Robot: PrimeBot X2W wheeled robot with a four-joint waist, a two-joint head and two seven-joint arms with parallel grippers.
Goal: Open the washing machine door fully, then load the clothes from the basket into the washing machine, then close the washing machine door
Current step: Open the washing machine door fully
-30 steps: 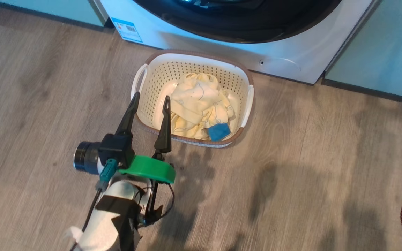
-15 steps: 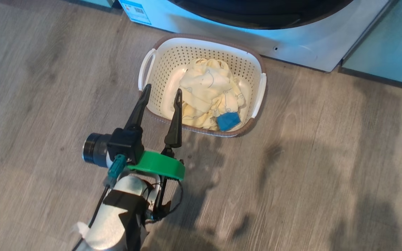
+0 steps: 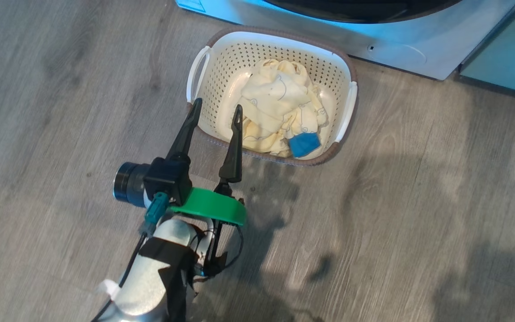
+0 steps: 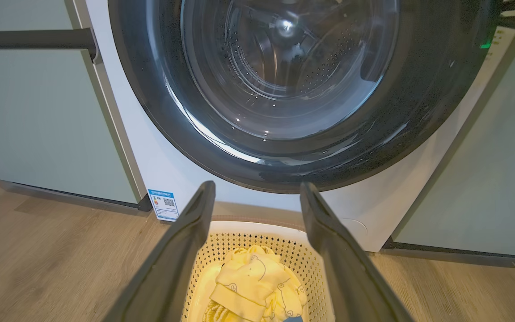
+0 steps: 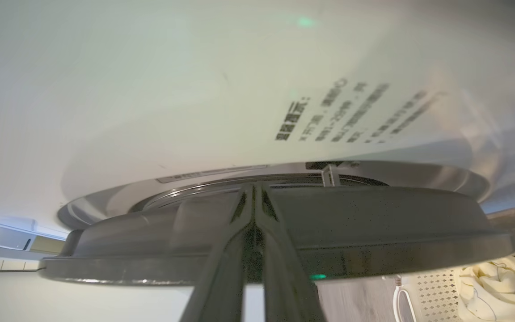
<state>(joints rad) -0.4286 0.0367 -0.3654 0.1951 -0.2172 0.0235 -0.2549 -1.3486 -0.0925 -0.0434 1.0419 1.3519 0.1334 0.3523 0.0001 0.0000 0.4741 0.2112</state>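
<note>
Saw a grey wood floor with dark shadows on it. Found the basket sitting flat on it, right in front of the washing machine. Saw a pale green cabinet standing on it too, beside the machine.

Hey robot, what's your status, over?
Left gripper open by cream perforated basket. Right gripper shut at glossy black round washing machine door. Pale yellow clothes in basket. No obstruction seen.
</note>
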